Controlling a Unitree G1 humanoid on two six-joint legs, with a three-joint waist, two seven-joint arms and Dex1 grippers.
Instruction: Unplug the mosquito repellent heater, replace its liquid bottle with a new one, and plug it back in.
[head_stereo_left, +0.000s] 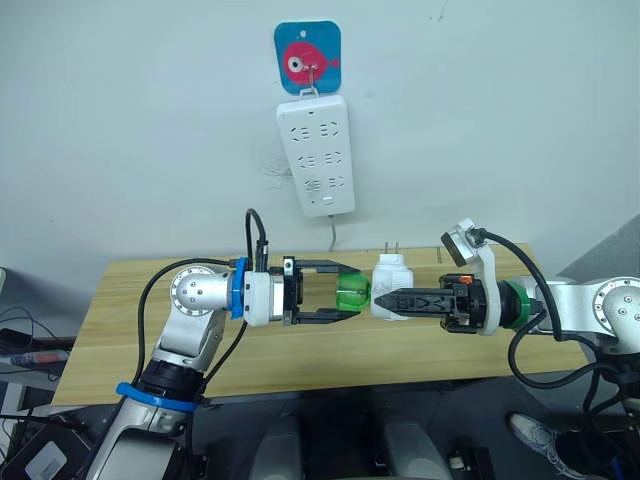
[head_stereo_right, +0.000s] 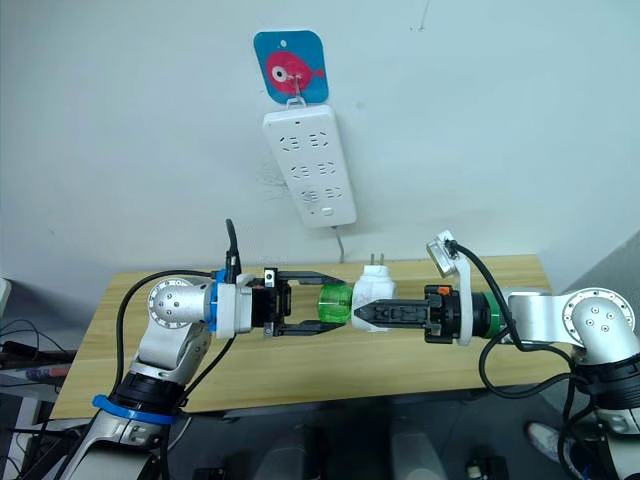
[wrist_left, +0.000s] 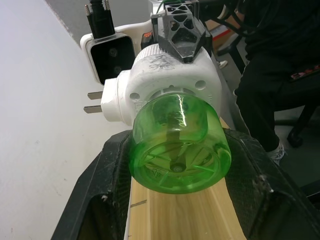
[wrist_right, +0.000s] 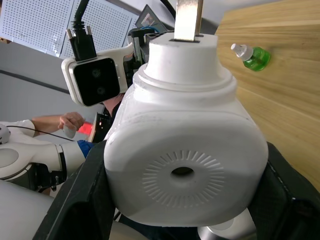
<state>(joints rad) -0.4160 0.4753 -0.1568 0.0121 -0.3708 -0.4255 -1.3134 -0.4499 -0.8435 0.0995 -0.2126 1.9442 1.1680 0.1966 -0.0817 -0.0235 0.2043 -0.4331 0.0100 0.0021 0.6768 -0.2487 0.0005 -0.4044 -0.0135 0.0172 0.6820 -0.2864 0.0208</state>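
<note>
Above wooden table (head_stereo_left: 120, 330), mid-air, between the two arms:
- Mosquito repellent heater (head_stereo_left: 390, 287): white, rounded, unplugged; two plug prongs point up toward the wall. Round vent hole on face seen in right wrist view.
- Green bottle (head_stereo_left: 351, 294): translucent, attached to heater's end on robot's left side, lying level.
- Right gripper (head_stereo_left: 385, 299): black fingers closed on heater body, one each side; arm comes in from robot's right.
- Left gripper (head_stereo_left: 340, 293): fingers part-open, one above and one below green bottle; left wrist view shows them against its sides, pressing the base.
- Power strip (head_stereo_left: 316, 153): white, multi-socket, hung on wall hook under blue fish plaque (head_stereo_left: 308, 57); cord drops behind table. No plug seen in its sockets.
- Second green bottle (wrist_right: 253, 55): white cap, standing on table, well apart from heater (right wrist view).
- Person's hand (wrist_right: 70, 121): background, right wrist view.
</note>
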